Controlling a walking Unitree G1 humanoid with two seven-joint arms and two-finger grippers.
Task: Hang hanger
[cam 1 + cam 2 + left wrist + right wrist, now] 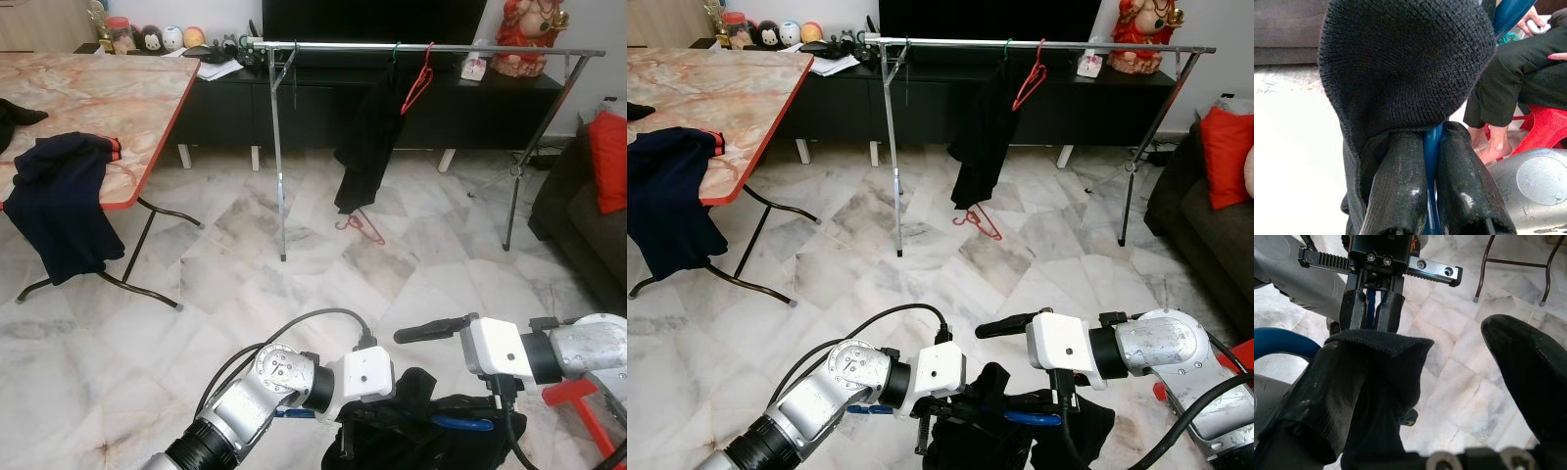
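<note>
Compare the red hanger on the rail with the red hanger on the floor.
The red hanger on the rail hangs by its hook from the clothes rail, tilted; the red hanger on the floor lies flat on the marble. The first hangs beside the black garment; the second lies just below that garment's hem. Both are thin, red and bare of clothing.

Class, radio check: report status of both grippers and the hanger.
Left gripper shut on blue hanger. Right gripper open, one finger inside black garment. Rack ahead across the floor.
</note>
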